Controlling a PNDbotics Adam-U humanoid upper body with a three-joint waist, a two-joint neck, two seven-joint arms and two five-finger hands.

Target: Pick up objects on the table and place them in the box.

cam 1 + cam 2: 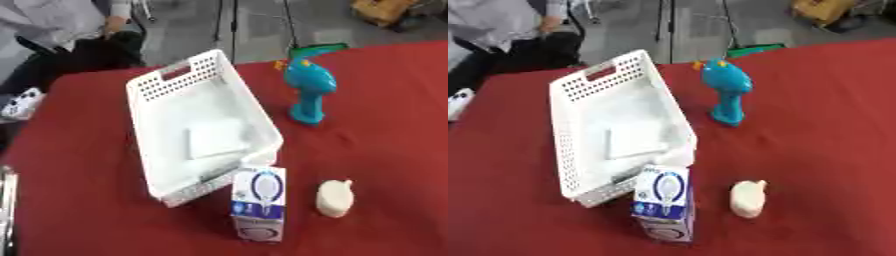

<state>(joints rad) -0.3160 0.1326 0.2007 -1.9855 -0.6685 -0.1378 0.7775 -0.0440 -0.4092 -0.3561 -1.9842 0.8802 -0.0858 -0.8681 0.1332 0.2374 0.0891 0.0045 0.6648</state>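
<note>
Right, neither hand is showing yet, so I can't tell their state. The carton (260,204) is standing at the table's near edge, touching the box (203,125).

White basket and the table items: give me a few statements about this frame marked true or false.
1. The white basket holds a flat white item. True.
2. The light-bulb carton lies inside the basket. False: it stands on the red table, at the basket's near end.
3. The teal toy stands upright, right of the basket. True.
4. A robot hand grips the small cream object. False: no hand shows in either view.
</note>
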